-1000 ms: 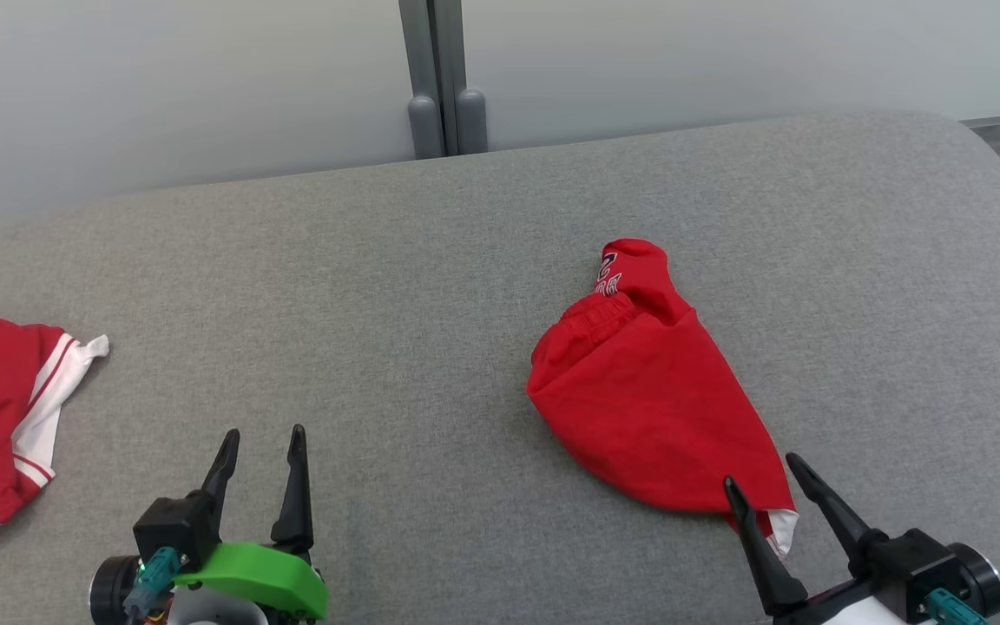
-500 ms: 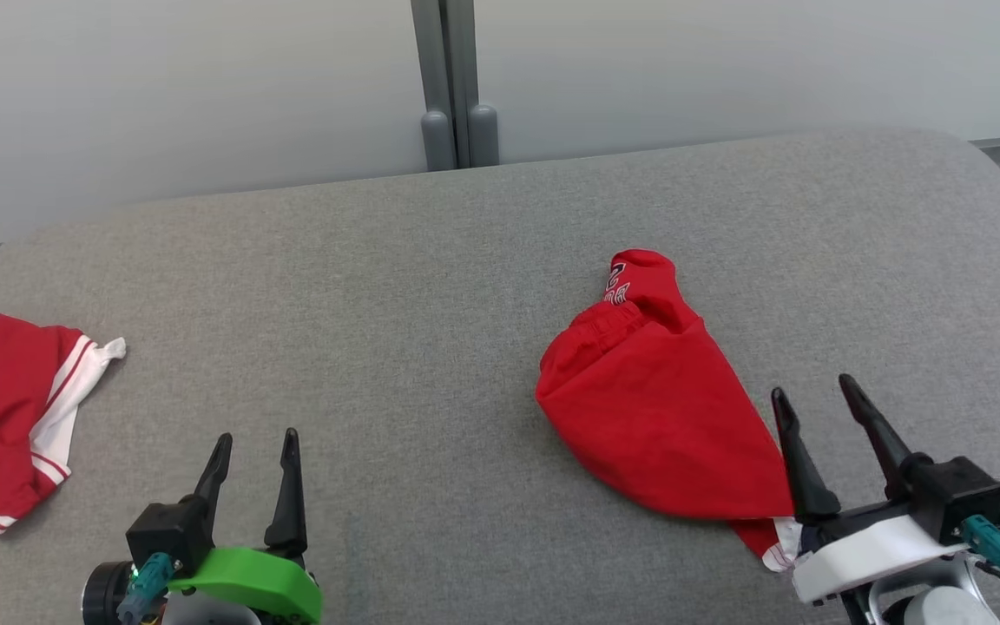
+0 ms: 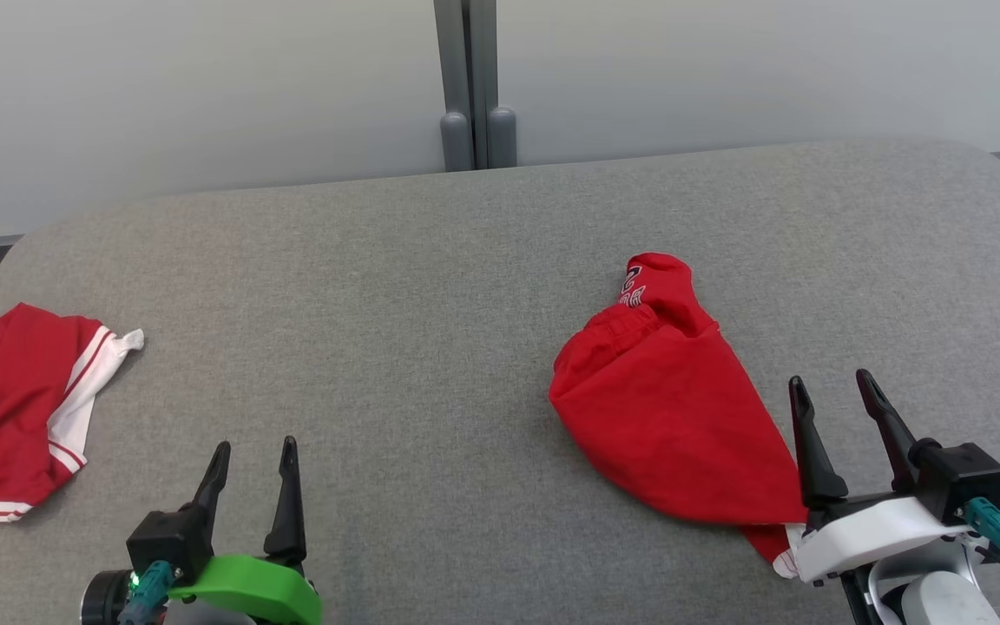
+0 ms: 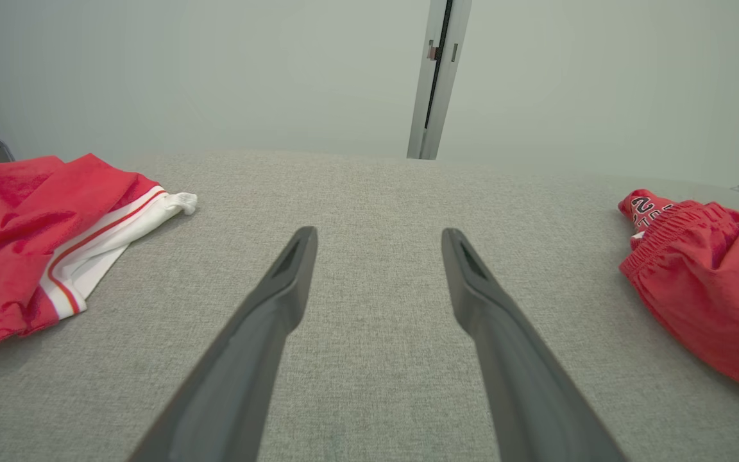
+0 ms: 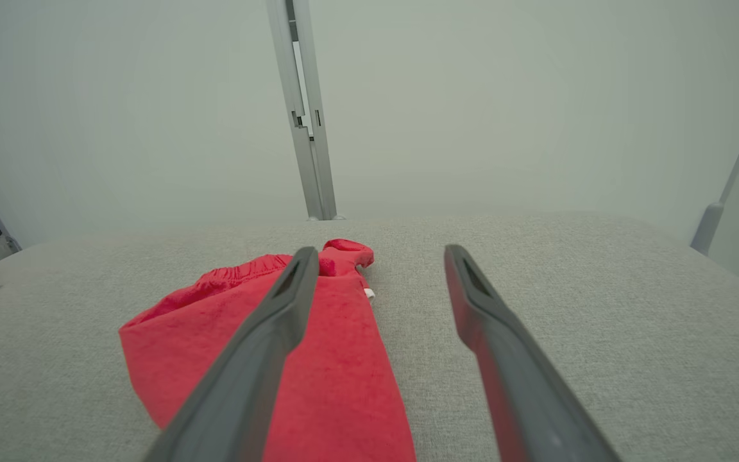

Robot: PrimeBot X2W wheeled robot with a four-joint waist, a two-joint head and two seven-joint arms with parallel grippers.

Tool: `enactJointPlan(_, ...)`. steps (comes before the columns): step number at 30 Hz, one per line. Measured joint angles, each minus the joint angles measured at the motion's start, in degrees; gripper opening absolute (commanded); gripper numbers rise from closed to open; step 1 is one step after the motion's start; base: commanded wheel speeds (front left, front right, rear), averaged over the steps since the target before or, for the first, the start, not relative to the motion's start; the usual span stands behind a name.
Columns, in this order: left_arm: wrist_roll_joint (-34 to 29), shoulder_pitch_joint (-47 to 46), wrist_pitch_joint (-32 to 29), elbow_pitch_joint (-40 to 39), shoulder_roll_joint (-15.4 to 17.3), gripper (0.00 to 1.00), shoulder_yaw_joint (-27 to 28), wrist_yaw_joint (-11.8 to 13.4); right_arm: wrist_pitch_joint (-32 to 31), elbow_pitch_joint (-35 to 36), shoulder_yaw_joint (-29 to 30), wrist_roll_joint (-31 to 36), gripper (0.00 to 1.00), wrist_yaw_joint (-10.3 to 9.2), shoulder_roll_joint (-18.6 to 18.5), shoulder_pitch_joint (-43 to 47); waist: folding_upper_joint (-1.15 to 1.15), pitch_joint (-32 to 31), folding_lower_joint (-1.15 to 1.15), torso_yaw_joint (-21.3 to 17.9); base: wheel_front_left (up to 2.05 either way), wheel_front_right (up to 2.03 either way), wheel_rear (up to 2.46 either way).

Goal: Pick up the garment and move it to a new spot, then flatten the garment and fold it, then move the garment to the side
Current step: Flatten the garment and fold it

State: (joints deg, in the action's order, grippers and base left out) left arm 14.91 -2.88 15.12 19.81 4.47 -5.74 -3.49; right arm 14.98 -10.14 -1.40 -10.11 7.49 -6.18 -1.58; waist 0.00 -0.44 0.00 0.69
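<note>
Garments, two. Item one, the red shorts (image 3: 665, 417): elastic waistband, dark-and-white lettering on the narrow far end, a white edge at the near tip. They are bunched into a rough wedge and lie flat on the grey upholstered surface (image 3: 396, 286), at about 4 o'clock from its middle in the head view. The long axis runs from 11 o'clock to 5 o'clock. The lettered end points to 11, the white-edged tip points to 5, and the broad rounded side bulges toward 9. Item two, a red garment with white striped trim (image 3: 14, 408): crumpled at the surface's 9 o'clock edge, well apart from the shorts. Grippers, two. The right gripper (image 3: 830, 379) stands at 5 o'clock with its fingers spread and nothing grasped. It points to 12 along the shorts' 3 o'clock edge, just beside the white-edged tip. In the right wrist view one finger crosses in front of the red cloth and the other is over bare grey fabric; whether either touches the cloth cannot be told. The left gripper (image 3: 255, 444) stands at 7 o'clock, likewise released and empty. It points to 12 over bare fabric between the two garments, apart from both. Pale wall panels (image 3: 187, 78), two, at 12 o'clock. Grey post (image 3: 474, 78), one, between them.
</note>
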Motion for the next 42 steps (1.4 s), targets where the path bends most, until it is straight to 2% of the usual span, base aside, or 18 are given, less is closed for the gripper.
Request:
enactJointPlan(4,-0.64,-1.16,-0.35,0.29,0.62,1.00,-1.36,-0.14,0.00,-0.32,-0.62,0.00,1.00,0.00,0.21,-0.47,0.00,0.27,0.00,-0.37,0.00,0.00,0.00)
enactJointPlan(8,-1.81,-6.88,-1.22,0.11,1.35,1.00,-3.71,-1.35,0.00,-0.52,-1.09,-0.03,1.00,0.00,0.19,-1.12,0.00,0.77,0.00,-1.12,0.00,0.00,0.00)
enactJointPlan(13,-3.98,-16.42,-3.08,1.08,1.75,1.00,-9.32,-3.07,0.01,-0.27,-1.56,-0.02,1.00,0.00,0.27,-2.38,0.00,2.33,0.00,-2.70,0.00,0.00,0.00)
enactJointPlan(20,-4.28,-27.55,-5.50,6.88,1.72,1.00,-18.82,-3.81,0.01,0.31,-1.83,-0.01,1.00,0.00,1.09,-4.64,0.00,5.75,0.00,-5.97,0.00,0.00,0.00)
enactJointPlan(27,-0.34,-33.41,-5.72,15.06,2.47,1.00,-27.58,-3.89,0.05,0.66,-1.49,-0.11,1.00,0.00,1.85,-6.12,0.00,9.43,0.00,-10.05,0.00,0.00,0.00)
enactJointPlan(36,5.21,-36.55,-6.30,25.51,3.24,1.00,-38.30,-3.89,0.07,0.82,-1.40,-0.10,1.00,0.00,2.40,-7.17,0.00,12.99,0.00,-13.89,0.00,0.00,0.00)
enactJointPlan(37,6.64,-36.84,-6.89,26.72,3.18,0.42,-39.08,-3.89,0.07,0.83,-1.41,-0.10,1.00,0.00,2.46,-7.23,0.00,13.26,0.00,-14.19,0.00,0.00,0.00)
enactJointPlan(38,7.92,-36.89,-7.24,27.48,3.03,0.00,-40.09,-3.89,0.07,0.85,-1.42,-0.09,1.00,0.00,2.48,-7.27,0.00,13.47,0.00,-14.45,0.00,0.00,0.00)
enactJointPlan(42,12.05,-38.23,-4.91,29.30,3.08,0.00,-40.28,-3.90,0.07,0.92,-0.70,0.05,1.00,0.00,2.61,-7.27,0.00,13.66,0.00,-14.63,0.00,0.00,0.00)
